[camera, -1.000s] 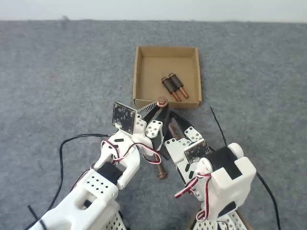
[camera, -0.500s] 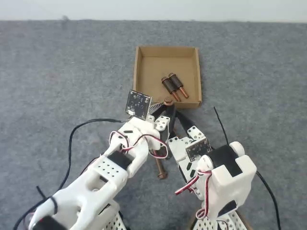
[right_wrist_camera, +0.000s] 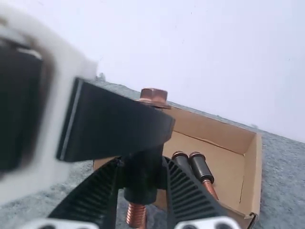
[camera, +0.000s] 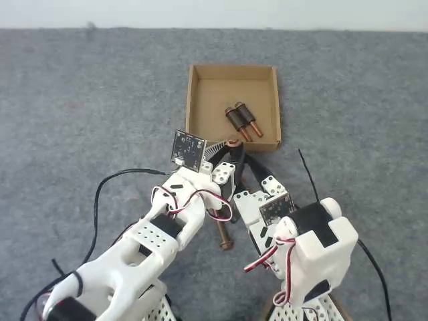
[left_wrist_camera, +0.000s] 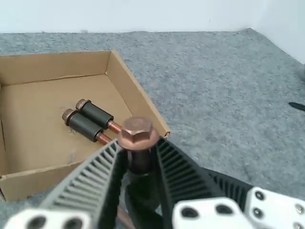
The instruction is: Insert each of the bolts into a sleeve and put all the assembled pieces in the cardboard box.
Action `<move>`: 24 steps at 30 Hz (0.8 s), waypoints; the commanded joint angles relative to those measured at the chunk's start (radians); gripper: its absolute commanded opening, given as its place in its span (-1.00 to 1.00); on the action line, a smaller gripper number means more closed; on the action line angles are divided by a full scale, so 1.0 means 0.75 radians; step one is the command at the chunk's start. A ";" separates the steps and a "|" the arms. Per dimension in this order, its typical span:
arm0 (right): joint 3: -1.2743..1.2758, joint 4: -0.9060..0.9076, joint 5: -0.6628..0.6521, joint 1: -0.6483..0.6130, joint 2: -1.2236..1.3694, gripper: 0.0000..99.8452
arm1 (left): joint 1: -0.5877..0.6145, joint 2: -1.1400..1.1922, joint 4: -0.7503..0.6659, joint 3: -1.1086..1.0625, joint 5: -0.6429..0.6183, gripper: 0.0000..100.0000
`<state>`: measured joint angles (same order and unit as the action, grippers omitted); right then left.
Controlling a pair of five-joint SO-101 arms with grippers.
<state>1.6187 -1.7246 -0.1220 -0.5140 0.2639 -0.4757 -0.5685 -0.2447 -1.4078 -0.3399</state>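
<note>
Cardboard box [camera: 214, 100] on grey carpeted table [camera: 80, 100], white wall [camera: 214, 12] behind

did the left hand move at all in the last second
Yes. In the high view the left hand, shut on the sleeved bolt, shifted right along the cardboard box's near wall, its wrist coming closer to the box.

Dully shining coppery metal for the bolt [left_wrist_camera: 137, 132], matt black for the sleeve [left_wrist_camera: 141, 166], plain matt brown card for the cardboard box [left_wrist_camera: 131, 93], rough grey felt-like cloth over the table [camera: 80, 100], ribbed black plastic on the left gripper [left_wrist_camera: 138, 148].
</note>
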 commanded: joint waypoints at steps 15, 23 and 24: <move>0.029 -0.034 -0.008 0.040 -0.060 -0.99 | 0.006 -0.155 0.135 -0.054 0.008 -0.61; 0.004 -0.028 -0.008 0.044 -0.050 -0.99 | -0.002 -0.395 0.276 -0.105 0.008 -0.61; 0.004 -0.026 -0.008 0.044 -0.050 -0.99 | -0.012 -0.426 0.276 -0.122 0.008 -0.61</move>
<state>1.6187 -1.7261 -0.1220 -0.4956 0.2624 -0.4710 -0.8048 -0.0422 -1.4937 -0.3353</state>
